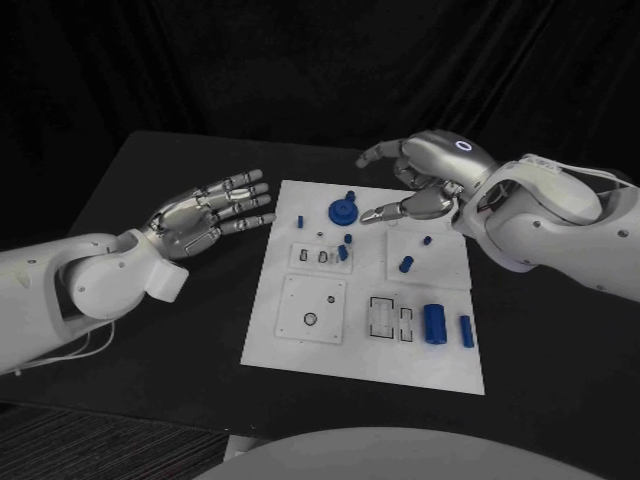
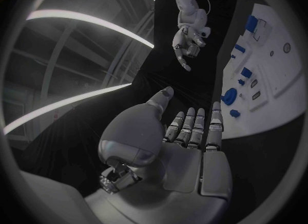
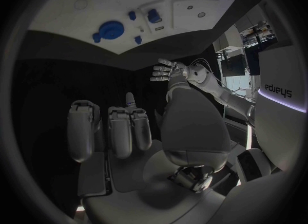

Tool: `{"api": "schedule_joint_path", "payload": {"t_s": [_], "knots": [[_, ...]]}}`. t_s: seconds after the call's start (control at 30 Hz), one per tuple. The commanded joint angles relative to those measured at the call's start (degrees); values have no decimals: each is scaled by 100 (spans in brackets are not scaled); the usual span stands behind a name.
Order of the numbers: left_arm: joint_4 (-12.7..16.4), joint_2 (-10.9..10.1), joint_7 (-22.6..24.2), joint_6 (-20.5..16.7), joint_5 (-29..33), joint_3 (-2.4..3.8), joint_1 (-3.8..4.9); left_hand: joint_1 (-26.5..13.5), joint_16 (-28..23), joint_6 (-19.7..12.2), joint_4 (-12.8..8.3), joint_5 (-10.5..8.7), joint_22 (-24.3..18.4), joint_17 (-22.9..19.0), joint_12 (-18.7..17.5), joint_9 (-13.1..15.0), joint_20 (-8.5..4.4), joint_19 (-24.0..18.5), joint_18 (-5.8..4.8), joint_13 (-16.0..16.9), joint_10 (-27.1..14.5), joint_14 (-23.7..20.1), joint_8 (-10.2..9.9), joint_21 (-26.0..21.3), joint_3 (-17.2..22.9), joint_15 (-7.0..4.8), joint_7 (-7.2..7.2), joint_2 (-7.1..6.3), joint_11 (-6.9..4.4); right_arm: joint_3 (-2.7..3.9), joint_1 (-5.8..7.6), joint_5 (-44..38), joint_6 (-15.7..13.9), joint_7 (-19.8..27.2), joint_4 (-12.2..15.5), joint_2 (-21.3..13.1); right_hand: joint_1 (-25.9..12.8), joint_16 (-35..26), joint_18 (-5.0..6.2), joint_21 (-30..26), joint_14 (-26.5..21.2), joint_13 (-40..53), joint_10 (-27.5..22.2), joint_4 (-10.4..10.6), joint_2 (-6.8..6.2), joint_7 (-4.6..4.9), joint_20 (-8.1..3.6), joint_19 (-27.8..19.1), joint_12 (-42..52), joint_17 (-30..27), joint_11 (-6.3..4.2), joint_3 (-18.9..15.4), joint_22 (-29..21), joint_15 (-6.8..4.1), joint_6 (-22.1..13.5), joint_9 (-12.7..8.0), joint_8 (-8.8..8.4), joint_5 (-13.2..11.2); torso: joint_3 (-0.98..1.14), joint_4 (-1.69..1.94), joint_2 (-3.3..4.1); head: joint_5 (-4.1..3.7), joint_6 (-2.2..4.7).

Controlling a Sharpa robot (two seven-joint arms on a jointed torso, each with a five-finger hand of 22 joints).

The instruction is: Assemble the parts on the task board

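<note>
The white task board (image 1: 361, 362) lies in the middle of the black table. A round blue part (image 1: 343, 212) sits near its far edge, with several small blue pegs and blocks (image 1: 407, 264) around the middle. A thick blue cylinder (image 1: 434, 322) and a slim one (image 1: 466, 331) lie at the near right. My right hand (image 1: 424, 182) hovers over the board's far right corner, fingers apart and empty, fingertips well above the round part. My left hand (image 1: 205, 212) hangs open just left of the board, palm sideways, holding nothing. The left wrist view shows that hand (image 2: 186, 136) beside the board (image 2: 277, 106).
Black table surface (image 1: 162, 380) surrounds the board on all sides. The board carries raised white plates with slots and holes (image 1: 313, 308). In the right wrist view, the round part (image 3: 110, 30) lies beyond my right hand (image 3: 128, 131), and the left hand (image 3: 166, 71) shows farther off.
</note>
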Motion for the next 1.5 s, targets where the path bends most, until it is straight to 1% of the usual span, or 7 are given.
{"api": "schedule_joint_path", "payload": {"t_s": [0.03,0.33,0.5,0.63,0.77,1.1,1.5], "knots": [[-2,37,-282,-527,-1699,8,254,205,882,121,760,-502,166,221,825,17,47,643,61,266,253,598,92,423,-628,6,-57,-248,56,-1,118,-13,-514,107,48,-100,-23,15,31,33,590,1509,609,0,126,12,-28,283,20,1509,-30,73,1288,-42,68,-17,48,5,41,8,-15,-68,16],[-358,400,-1149,-799,-4733,9,870,695,2849,717,1886,-1087,657,1161,2395,36,-3,2332,14,1365,1726,2012,153,1386,-1533,171,163,-371,305,-2,234,-588,-681,307,149,-408,261,15,9,126,590,1509,609,-25,477,-18,-14,331,20,1509,-44,407,1319,-42,307,-103,177,146,198,-82,-71,-102,-65],[-455,699,-1798,-632,-6317,9,1069,-119,4371,2306,2024,-1468,1473,2097,3535,232,-208,3216,1,2292,3047,3224,702,2648,-2067,-114,506,-401,49,-2,245,-786,-600,103,95,-483,267,15,10,125,590,1509,609,-30,522,-2,-20,331,20,1509,-41,428,1319,-45,337,-120,183,155,295,-182,-113,-89,-93],[-469,933,-2273,-488,-6936,9,1137,-388,6248,3317,2038,-1482,4328,6188,5305,444,-479,4423,-311,6774,6793,6158,1029,5197,-2275,-341,716,-320,-187,-3,224,-843,-463,2,15,-478,380,15,13,111,590,1509,609,-48,624,7,-22,325,20,1509,-31,490,1314,-40,405,-179,184,375,361,-233,-140,-83,-129],[-431,1097,-2781,-264,-7191,10,1165,-424,6676,3733,2046,-1445,5875,8572,5665,595,-571,4671,-506,8461,8189,7863,982,6472,-2256,-359,687,-214,-202,-3,150,-867,-341,-53,36,-543,506,15,12,117,590,1509,609,-66,701,-23,-29,328,20,1509,-52,521,1316,-52,382,-255,138,601,438,-278,-174,-135,-157],[-537,1593,-3423,141,-7329,10,1180,-685,6676,4405,2023,-1416,7540,8572,5665,1108,-582,5902,-750,8461,8189,7863,1248,7436,-2122,-500,443,-86,-375,-3,23,-883,-223,-262,179,-719,633,15,10,125,590,1509,609,-92,818,-21,-42,333,20,1509,-58,537,1318,-63,468,-330,135,849,592,-428,-257,-43,-157],[-833,2289,-3815,687,-6969,10,1176,-790,6676,4618,1988,-1128,7549,8572,5665,2430,-825,5842,-735,8461,8189,7863,2066,7399,-1858,-749,156,57,-644,-3,-120,-885,-88,-391,129,-698,733,15,15,103,590,1509,609,-110,951,4,-36,323,20,1509,-41,534,1310,-51,535,-405,124,1149,601,-459,-267,68,-157]]}}
